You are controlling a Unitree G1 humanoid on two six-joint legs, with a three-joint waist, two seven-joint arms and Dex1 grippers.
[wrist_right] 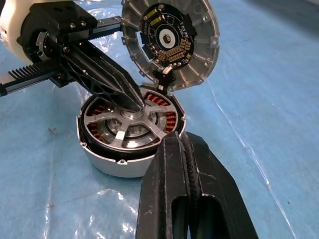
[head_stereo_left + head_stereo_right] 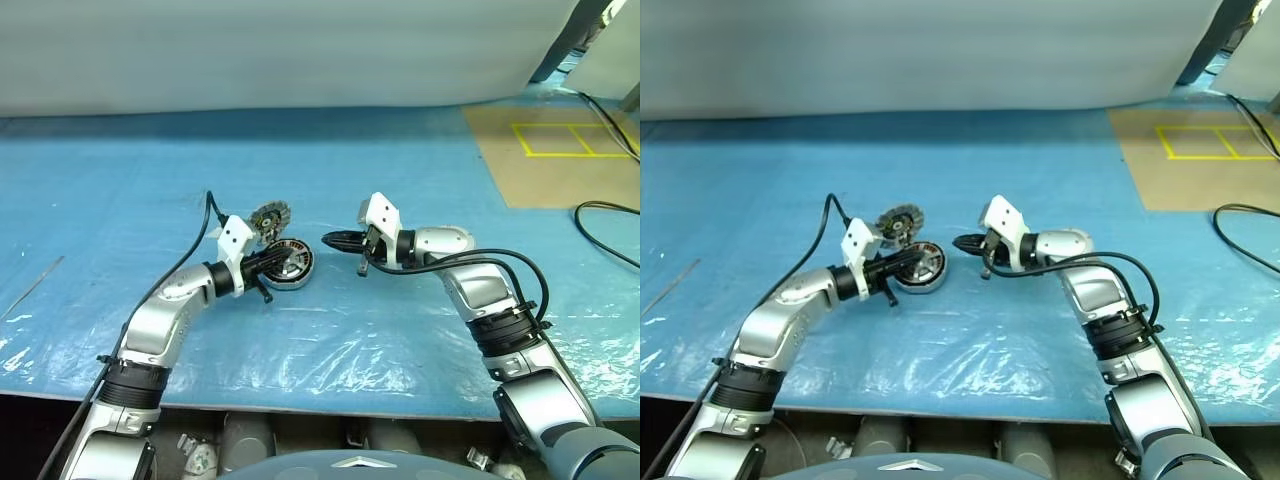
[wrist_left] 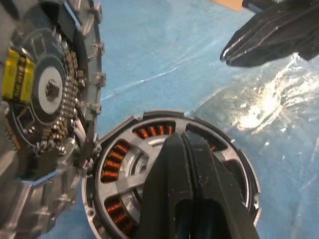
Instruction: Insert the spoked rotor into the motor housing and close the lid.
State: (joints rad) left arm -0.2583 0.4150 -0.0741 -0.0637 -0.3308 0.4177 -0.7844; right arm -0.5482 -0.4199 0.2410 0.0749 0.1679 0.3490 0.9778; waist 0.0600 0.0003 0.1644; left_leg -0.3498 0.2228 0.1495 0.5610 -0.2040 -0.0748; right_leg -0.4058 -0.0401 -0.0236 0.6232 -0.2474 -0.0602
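Left eye view: the motor housing (image 2: 291, 264) lies flat on the bench (image 2: 120, 200), which is covered with a blue sheet and wrinkled clear plastic; its round open face looks up. The lid (image 2: 269, 215) stands on its edge just behind the housing, tilted, touching the housing's rim. The left gripper (image 2: 283, 262) reaches across the top of the housing with its jaws together. The right gripper (image 2: 330, 239) points toward the housing from the other side, near it but apart from it, jaws also together and holding nothing.

Right eye view: the same arrangement; a yellow taped rectangle (image 2: 1205, 142) lies on a brown board (image 2: 1210, 190) well apart at the far right.

Left wrist view: the spoked rotor (image 3: 149, 149) sits inside the housing, a grey metal wheel with wide spokes, and copper-orange windings show between them. The lid shows its inner face, with a yellow part and rows of small metal pieces.

Right wrist view: the housing is a squat silver puck with a smooth wall. The left gripper's tip rests on the rotor's middle hub. The lid leans upright behind, its circuit side facing the housing, its rim ribbed.
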